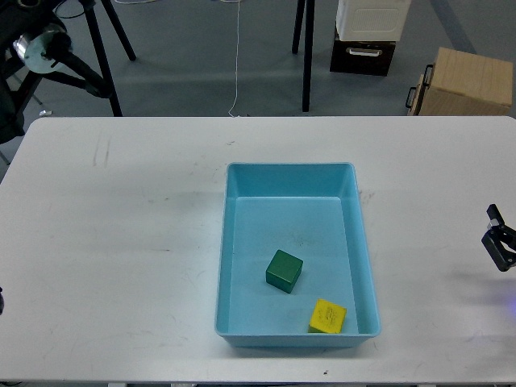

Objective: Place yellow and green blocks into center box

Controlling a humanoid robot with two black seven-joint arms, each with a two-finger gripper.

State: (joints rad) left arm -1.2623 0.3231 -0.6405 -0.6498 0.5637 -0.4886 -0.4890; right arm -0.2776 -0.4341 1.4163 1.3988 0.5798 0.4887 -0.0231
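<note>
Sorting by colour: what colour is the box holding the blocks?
Light blue box, clearest in the head view.

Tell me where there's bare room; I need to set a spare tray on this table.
The white table is bare left of the blue box, from its left wall to the table's edge. A narrower bare strip lies right of the box, before the right end effector. Inside the box, the green block and yellow block crowd the near end.

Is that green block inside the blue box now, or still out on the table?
Inside. The green block rests on the floor of the blue box, enclosed by its walls, with the yellow block near it. No gripper touches it.
</note>
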